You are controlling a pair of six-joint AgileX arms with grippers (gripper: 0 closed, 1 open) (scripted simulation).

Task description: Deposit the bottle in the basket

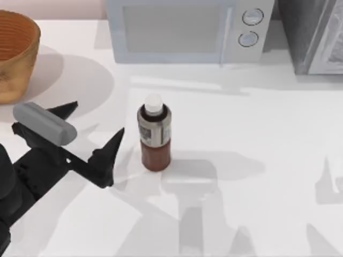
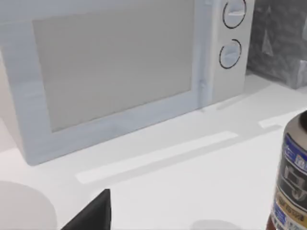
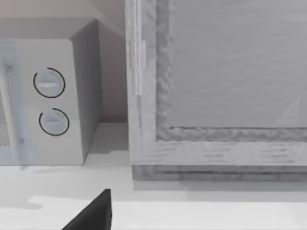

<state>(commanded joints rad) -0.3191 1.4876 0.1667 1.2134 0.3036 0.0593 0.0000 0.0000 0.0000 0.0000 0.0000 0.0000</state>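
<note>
Now, left to right across the white table [image 1: 257,214]:
Basket: the round woven orange-brown basket [image 1: 15,53] sits at the far left edge, about ten o'clock from the table's middle.
Left gripper: the black two-finger left gripper [image 1: 95,122] hovers below the basket, its fingers spread wide with nothing between them.
Bottle: the small upright bottle [image 1: 155,134] with reddish-brown contents, grey-silver label band and white cap stands near the middle, just beside the gripper at its three o'clock, apart from both fingertips.
Microwave: a pale blue-white microwave [image 1: 185,29] stands at twelve o'clock, well behind the bottle.
Grey cabinet: a grey box-like cabinet [image 1: 316,35] stands at two o'clock.
Path to basket: open table.
</note>
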